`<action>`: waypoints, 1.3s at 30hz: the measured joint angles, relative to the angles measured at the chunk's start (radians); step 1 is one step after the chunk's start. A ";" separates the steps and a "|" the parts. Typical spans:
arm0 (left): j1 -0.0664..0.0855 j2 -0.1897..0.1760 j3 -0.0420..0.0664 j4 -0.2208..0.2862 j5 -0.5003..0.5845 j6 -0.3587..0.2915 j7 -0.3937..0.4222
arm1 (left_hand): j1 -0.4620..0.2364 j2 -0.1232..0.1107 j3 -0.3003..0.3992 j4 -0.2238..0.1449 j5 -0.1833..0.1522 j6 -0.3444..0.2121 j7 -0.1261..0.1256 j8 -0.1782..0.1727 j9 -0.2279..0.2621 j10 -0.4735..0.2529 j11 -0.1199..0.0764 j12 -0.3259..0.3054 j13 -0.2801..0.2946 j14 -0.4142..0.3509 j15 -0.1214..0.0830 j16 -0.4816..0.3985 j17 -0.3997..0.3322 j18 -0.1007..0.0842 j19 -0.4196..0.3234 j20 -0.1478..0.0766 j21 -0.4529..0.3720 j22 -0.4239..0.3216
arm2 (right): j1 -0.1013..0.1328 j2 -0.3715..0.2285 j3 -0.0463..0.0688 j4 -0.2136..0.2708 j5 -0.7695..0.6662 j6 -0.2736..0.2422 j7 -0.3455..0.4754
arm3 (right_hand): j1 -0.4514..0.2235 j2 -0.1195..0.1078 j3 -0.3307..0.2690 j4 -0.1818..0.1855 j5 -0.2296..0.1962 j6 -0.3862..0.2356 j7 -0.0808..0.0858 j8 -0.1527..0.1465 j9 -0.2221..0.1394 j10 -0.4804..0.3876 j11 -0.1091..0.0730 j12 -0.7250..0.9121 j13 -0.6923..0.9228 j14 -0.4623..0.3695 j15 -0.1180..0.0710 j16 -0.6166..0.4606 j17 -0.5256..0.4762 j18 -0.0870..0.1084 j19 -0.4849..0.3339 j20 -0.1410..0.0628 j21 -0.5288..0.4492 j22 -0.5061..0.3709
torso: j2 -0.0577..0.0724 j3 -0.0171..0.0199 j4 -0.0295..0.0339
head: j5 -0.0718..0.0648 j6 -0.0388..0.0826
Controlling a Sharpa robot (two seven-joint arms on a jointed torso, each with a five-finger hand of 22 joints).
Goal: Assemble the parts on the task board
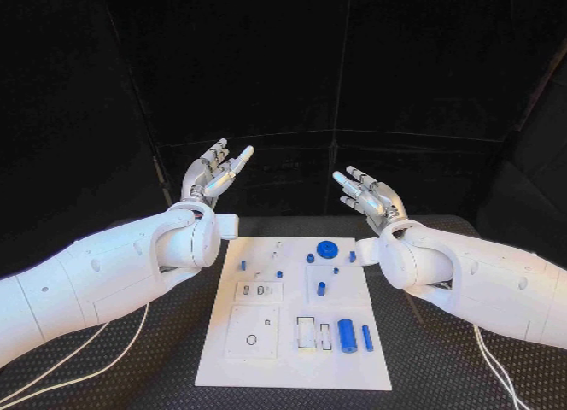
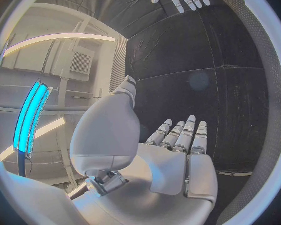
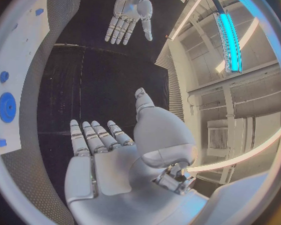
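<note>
Head view: left hand [image 1: 216, 175], right hand [image 1: 367, 195] raised, fingers spread, empty; flat white task board [image 1: 296, 342].

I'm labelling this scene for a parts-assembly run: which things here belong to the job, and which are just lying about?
Belonging to the job:
white rectangular task board
large blue cylinder
thin blue rod
round blue disc
open left hand
open right hand

Just lying about:
black textured table mat
white cables
</note>
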State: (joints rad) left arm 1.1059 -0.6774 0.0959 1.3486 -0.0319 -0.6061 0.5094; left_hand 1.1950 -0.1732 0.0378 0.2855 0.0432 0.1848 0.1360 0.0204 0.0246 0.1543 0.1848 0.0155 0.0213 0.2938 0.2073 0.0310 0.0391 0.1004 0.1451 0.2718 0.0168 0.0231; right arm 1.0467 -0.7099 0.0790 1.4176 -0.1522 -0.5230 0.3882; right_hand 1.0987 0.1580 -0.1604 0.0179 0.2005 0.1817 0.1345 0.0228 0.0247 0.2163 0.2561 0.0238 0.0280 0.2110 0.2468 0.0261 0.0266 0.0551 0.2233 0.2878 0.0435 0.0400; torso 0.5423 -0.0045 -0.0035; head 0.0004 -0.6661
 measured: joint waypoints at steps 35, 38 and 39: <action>-0.015 -0.176 -0.001 0.198 -0.038 0.149 0.008 | 0.185 0.151 0.006 -0.055 0.007 0.727 0.077 0.131 0.049 0.845 -0.028 0.142 0.046 0.856 -0.109 0.219 0.151 0.070 0.906 -0.070 0.340 0.139 | 0.051 0.013 0.021 -0.079 -1.151 0.157 -0.295 | 0.275 -0.037 0.122 -0.298 0.003 0.809 0.049 0.083 0.042 0.961 -0.147 0.071 0.036 1.201 -0.215 0.265 0.126 0.109 0.771 -0.151 0.478 0.208 | 0.129 -0.0075 -0.0003 | -0.001 -0.007; -0.018 -0.188 0.000 0.223 -0.043 0.158 0.005 | 0.185 0.151 0.004 -0.057 0.007 0.727 0.077 0.131 0.048 0.852 -0.028 0.138 0.045 0.858 -0.111 0.219 0.153 0.070 0.906 -0.070 0.341 0.140 | 0.057 0.020 0.021 -0.071 -1.246 0.181 -0.344 | 0.265 -0.046 0.125 -0.301 0.009 0.827 0.043 0.078 0.042 0.981 -0.158 0.060 0.036 1.238 -0.225 0.312 0.160 0.109 0.794 -0.166 0.524 0.233 | 0.146 -0.0105 0.0028 | -0.004 -0.007; -0.019 -0.191 0.000 0.229 -0.044 0.160 0.004 | 0.185 0.151 0.004 -0.057 0.007 0.727 0.077 0.131 0.048 0.852 -0.028 0.138 0.045 0.859 -0.113 0.219 0.154 0.070 0.909 -0.073 0.341 0.140 | 0.058 0.023 0.021 -0.070 -1.273 0.189 -0.358 | 0.264 -0.047 0.125 -0.301 0.009 0.831 0.039 0.074 0.042 0.989 -0.158 0.060 0.036 1.247 -0.229 0.329 0.172 0.109 0.799 -0.171 0.538 0.241 | 0.150 -0.0114 0.0038 | -0.005 -0.007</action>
State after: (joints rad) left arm 1.0866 -0.8679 0.0954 1.5778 -0.0757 -0.4464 0.5137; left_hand 1.3800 -0.0222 0.0418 0.2286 0.0501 0.9119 0.2128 0.1512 0.0724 1.0062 0.1571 0.1537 0.0666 1.1530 0.0948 0.2499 0.1931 0.1708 1.0537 0.1992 0.3576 0.1628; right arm 1.1045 -0.6871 0.0997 1.3478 -1.4257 -0.3340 0.0299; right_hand 1.3630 0.1106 -0.0352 -0.2831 0.2094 1.0126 0.1737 0.0963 0.0672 1.2048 0.0983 0.0835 0.0636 1.4583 0.0182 0.3554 0.1984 0.1636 1.0224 0.1165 0.5819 0.2809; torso 0.6923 -0.0159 0.0003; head -0.0044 -0.6730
